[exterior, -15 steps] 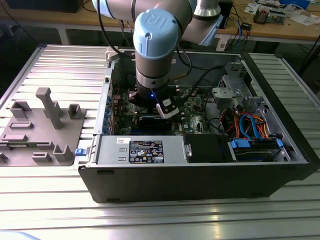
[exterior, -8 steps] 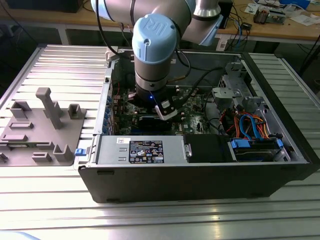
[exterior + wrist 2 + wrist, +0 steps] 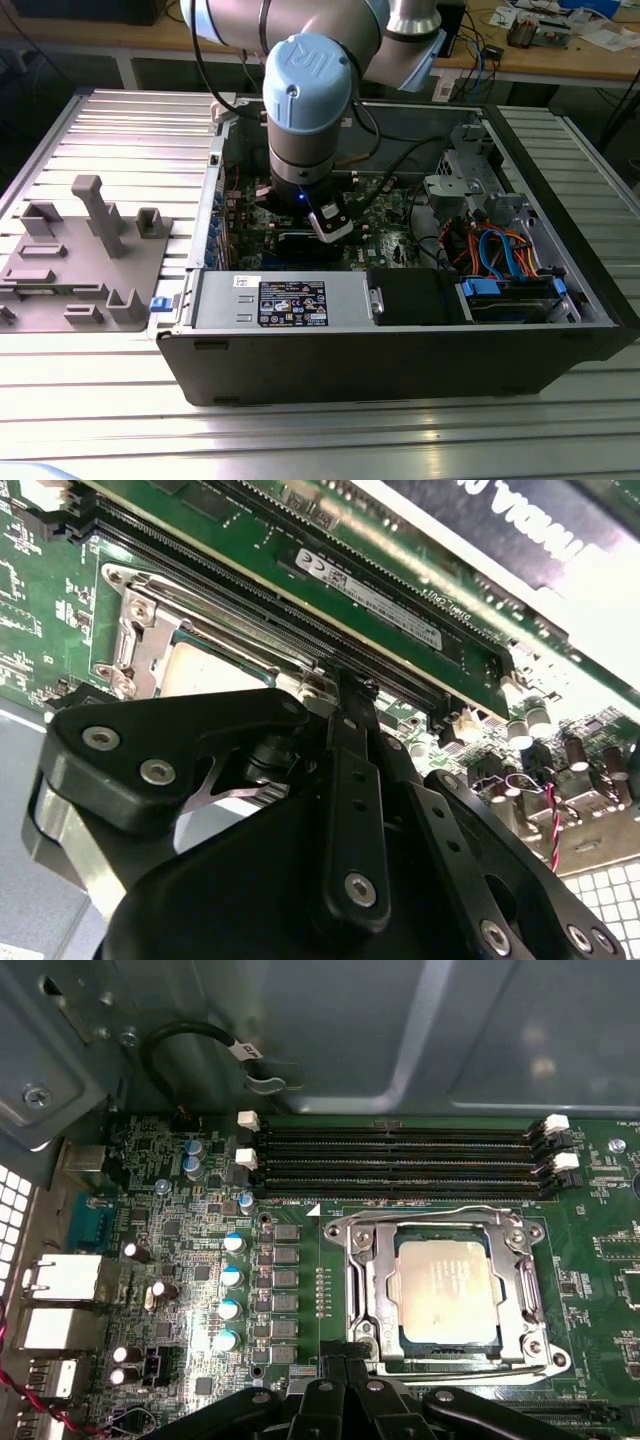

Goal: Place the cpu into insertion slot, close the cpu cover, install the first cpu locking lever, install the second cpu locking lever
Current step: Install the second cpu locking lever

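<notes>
Over the open computer case (image 3: 400, 340) the robot arm (image 3: 305, 110) points down at a slight tilt, with its blue and grey wrist above the green board (image 3: 385, 215). To the exterior view's left of the case, a grey plastic tray (image 3: 80, 265) with upright pegs lies on the ribbed metal table (image 3: 120, 130). Inside the case the gripper (image 3: 332, 232) hangs low, very near the board. To the exterior view's right of the arm, orange and blue cables (image 3: 500, 250) sit in the case corner.

From the exterior view the arm hides the spot right under it, so the chip and its socket cannot be made out there.

In the first wrist view the chip (image 3: 445, 1292) lies flat in the socket. The silver frame (image 3: 448, 1295) is down around the chip, and the chip's pale top shows through its window. Thin wire levers (image 3: 440, 1215) run along the frame's edges. Whether they are hooked shut is hard to tell. Long black memory slots (image 3: 400, 1160) lie just beside the socket. The black fingers (image 3: 340, 1400) show close beside the frame, cut off by the picture's edge.

In the second wrist view the gripper (image 3: 340, 695) is seen from behind. Its black fingers (image 3: 355, 780) come together at the tip, beside the socket's corner. Whether anything is between them, I cannot tell. The frame (image 3: 150, 630) and part of the chip (image 3: 215, 670) peek out past the gripper's black body, which hides the rest.
</notes>
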Motion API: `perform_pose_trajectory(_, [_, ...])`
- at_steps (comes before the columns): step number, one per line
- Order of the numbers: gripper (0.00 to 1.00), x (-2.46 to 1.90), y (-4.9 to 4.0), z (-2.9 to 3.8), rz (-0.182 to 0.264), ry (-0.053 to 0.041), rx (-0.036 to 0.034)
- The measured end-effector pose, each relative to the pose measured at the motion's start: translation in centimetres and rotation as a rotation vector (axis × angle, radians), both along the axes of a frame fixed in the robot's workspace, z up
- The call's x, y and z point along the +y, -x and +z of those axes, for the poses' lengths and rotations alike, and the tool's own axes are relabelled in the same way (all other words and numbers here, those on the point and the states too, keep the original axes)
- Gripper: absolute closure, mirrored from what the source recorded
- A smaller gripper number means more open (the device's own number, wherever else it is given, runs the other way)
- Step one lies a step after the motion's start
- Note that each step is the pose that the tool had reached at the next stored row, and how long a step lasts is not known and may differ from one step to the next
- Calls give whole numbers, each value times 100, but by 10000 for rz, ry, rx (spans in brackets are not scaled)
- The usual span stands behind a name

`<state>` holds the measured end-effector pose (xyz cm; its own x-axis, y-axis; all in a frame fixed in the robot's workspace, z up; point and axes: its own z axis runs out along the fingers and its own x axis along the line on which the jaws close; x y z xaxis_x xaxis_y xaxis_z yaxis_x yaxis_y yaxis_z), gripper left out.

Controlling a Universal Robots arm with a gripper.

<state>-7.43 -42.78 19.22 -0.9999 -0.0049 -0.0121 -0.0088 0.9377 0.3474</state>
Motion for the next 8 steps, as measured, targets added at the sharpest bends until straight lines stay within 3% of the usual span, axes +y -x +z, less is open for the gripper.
perform_pose_trajectory(8, [89,6,45,3,0,21,-90])
